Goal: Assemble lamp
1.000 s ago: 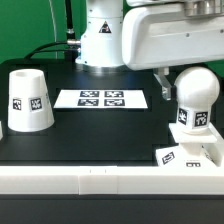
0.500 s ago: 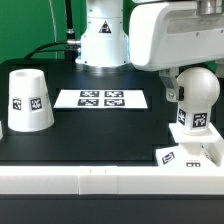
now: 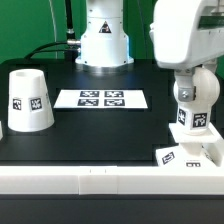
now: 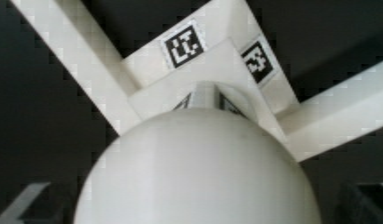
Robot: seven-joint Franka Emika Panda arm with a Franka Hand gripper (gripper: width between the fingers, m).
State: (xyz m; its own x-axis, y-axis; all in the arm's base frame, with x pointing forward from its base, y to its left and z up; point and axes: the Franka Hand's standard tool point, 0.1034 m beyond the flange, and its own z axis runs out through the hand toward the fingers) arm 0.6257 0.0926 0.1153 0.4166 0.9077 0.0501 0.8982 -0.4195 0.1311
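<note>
The round white bulb (image 3: 196,95) stands upright on the low square base (image 3: 188,152) at the exterior view's right front. My gripper (image 3: 194,88) is lowered over the bulb with a finger on either side of it. In the wrist view the bulb (image 4: 191,160) fills the space between the jaws, and dark gaps show between it and the fingers, so the gripper is open. The base (image 4: 161,75) with its tags lies beneath. The tapered shade (image 3: 29,100) stands alone at the exterior view's left.
The marker board (image 3: 101,99) lies flat in the middle of the black table. The arm's white pedestal (image 3: 103,40) stands at the back. A white rail (image 3: 90,185) runs along the front edge.
The hand has turned about its vertical axis over the bulb and now looks narrower. The bulb, base and shade have stayed where they were.
</note>
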